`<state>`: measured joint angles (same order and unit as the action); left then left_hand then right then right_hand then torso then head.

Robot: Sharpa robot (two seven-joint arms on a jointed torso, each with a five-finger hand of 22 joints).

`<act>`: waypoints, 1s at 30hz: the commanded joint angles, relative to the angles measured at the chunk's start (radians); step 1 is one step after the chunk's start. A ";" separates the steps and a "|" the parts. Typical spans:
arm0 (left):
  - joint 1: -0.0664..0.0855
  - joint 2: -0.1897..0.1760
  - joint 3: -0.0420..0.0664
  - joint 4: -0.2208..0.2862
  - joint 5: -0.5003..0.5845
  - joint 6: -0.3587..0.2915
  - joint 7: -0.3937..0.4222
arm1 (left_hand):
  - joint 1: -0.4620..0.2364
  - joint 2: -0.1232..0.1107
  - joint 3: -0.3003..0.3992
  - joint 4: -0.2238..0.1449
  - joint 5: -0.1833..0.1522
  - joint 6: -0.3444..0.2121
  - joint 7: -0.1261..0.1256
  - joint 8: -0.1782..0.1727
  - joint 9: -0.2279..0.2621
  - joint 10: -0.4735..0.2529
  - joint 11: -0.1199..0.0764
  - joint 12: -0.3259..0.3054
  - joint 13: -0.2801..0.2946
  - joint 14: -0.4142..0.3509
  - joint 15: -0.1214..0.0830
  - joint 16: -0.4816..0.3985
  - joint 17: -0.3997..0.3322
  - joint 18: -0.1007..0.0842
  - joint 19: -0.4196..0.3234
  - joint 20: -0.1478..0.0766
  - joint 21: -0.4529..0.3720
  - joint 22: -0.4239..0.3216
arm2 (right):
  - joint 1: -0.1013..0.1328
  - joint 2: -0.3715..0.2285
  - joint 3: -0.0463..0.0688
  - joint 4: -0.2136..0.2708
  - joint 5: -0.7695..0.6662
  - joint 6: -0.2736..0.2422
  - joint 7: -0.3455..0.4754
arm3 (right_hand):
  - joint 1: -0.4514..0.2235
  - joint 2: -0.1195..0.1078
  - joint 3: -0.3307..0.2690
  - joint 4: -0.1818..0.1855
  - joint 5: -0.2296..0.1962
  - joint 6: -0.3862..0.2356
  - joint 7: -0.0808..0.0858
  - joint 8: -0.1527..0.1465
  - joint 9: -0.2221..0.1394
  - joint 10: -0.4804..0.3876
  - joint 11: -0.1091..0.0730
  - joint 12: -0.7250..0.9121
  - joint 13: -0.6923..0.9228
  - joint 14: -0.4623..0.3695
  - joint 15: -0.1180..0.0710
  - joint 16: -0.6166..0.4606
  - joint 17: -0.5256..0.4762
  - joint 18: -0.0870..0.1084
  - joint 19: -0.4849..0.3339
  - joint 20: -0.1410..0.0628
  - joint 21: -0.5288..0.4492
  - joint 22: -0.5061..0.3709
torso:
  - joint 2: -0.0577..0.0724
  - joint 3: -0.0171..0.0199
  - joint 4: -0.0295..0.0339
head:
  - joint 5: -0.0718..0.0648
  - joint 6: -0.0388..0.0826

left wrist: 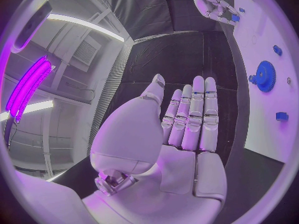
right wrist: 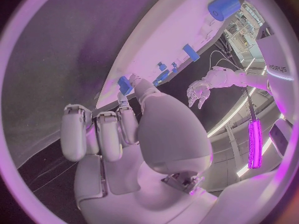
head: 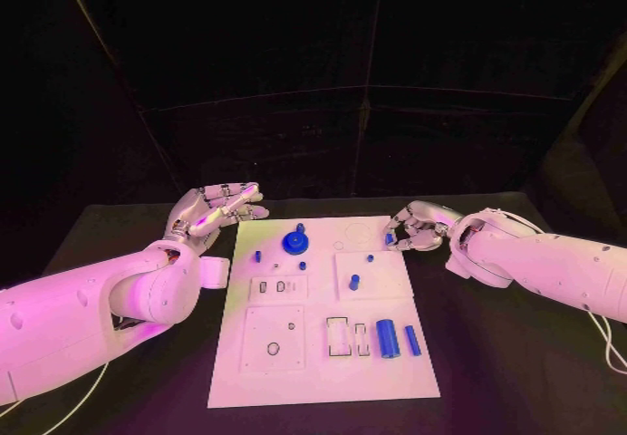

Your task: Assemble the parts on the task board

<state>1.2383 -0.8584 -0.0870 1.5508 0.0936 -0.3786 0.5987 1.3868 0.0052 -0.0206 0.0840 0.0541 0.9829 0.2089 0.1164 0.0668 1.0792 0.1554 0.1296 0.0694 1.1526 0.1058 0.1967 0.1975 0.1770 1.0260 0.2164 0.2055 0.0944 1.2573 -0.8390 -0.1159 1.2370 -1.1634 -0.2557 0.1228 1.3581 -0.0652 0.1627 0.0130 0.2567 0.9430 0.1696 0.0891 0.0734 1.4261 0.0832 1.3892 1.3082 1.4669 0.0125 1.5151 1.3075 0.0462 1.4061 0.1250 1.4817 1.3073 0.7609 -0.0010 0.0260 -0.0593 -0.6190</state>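
Head view: the right hand [head: 419, 228] sits at the far right edge of the white task board [head: 392, 381], fingers curled, pinching a small blue part [head: 390, 238] between thumb and finger. Across the board, the left hand [head: 216, 210] hangs beside its far left corner, fingers straight, close together and holding nothing. A blue gear [head: 296, 242] stands on the board between them.

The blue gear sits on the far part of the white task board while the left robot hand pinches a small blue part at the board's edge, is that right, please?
Not quite: the right robot hand pinches the small blue part at the white task board's edge, as the head view shows. The left robot hand holds nothing. The blue gear does sit on the far part.
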 commanded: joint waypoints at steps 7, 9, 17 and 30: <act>0.001 0.001 0.001 0.000 -0.006 0.012 0.008 | 0.000 0.013 0.000 -0.007 -0.002 0.007 0.000 -0.006 0.000 0.008 -0.003 -0.003 -0.001 0.003 -0.002 -0.005 0.001 0.006 0.009 0.000 -0.006 -0.002 | -0.001 0.017 0.001 -0.023 0.003 0.009 -0.009 | -0.002 0.044 0.027 0.001 -0.027 0.043 -0.008 0.016 0.002 0.014 -0.009 0.013 0.083 0.073 -0.009 -0.001 0.117 0.004 0.002 -0.008 -0.001 0.039 | 0.000 0.0001 0.0016 | 0.002 -0.004; 0.001 0.001 0.001 0.000 -0.006 0.012 0.008 | 0.000 0.013 0.000 -0.007 -0.002 0.007 0.000 -0.006 0.000 0.008 -0.003 -0.003 -0.001 0.003 -0.002 -0.005 0.001 0.006 0.009 0.000 -0.006 -0.002 | -0.002 0.018 0.001 -0.025 0.003 0.008 -0.009 | -0.001 0.049 0.032 0.001 -0.030 0.052 -0.011 0.018 0.002 0.015 -0.011 0.014 0.085 0.073 -0.010 -0.001 0.119 0.004 0.003 -0.009 0.000 0.040 | 0.000 0.0002 0.0014 | 0.001 -0.004; 0.001 0.000 0.001 0.001 -0.006 0.012 0.007 | 0.000 0.013 0.000 -0.007 -0.002 0.007 0.000 -0.006 0.000 0.008 -0.003 -0.004 -0.001 0.003 -0.002 -0.005 0.001 0.006 0.009 0.000 -0.006 -0.002 | -0.002 0.021 0.001 -0.033 0.003 0.004 -0.011 | 0.001 0.055 0.041 -0.002 -0.036 0.060 -0.014 0.019 0.001 0.017 -0.014 0.016 0.087 0.073 -0.013 -0.001 0.119 0.004 0.003 -0.011 0.000 0.041 | -0.001 -0.0003 -0.0005 | 0.003 -0.004; 0.000 -0.001 0.001 0.000 -0.006 0.013 0.006 | 0.000 0.015 0.000 -0.010 -0.002 0.008 -0.001 -0.007 0.000 0.009 -0.003 -0.005 -0.001 0.003 -0.002 -0.007 0.003 0.006 0.011 -0.001 -0.007 -0.003 | -0.002 0.016 0.001 -0.017 0.021 -0.090 0.016 | 0.009 0.082 0.078 -0.013 -0.049 0.098 -0.028 0.029 0.003 0.027 -0.026 0.027 0.099 0.075 -0.023 0.002 0.127 0.001 0.015 -0.020 0.006 0.057 | -0.001 0.0007 0.0002 | 0.003 -0.005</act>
<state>1.2378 -0.8594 -0.0871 1.5507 0.0936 -0.3782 0.5983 1.3867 0.0134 -0.0205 0.0783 0.0541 0.9829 0.2089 0.1127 0.0668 1.0829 0.1517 0.1297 0.0694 1.1526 0.1058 0.1968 0.1992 0.1769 1.0293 0.2132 0.2014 0.0928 1.2537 -0.8207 -0.1157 1.2132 -1.1576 -0.2796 0.1186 1.3658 -0.0015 0.2355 -0.0005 0.2121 1.0330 0.1437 0.1124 0.0725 1.4492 0.0603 1.4094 1.3083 1.4667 -0.0022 1.5152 1.3073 0.0463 1.4208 0.1104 1.4819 1.3074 0.7597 -0.0009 0.0264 -0.0562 -0.6233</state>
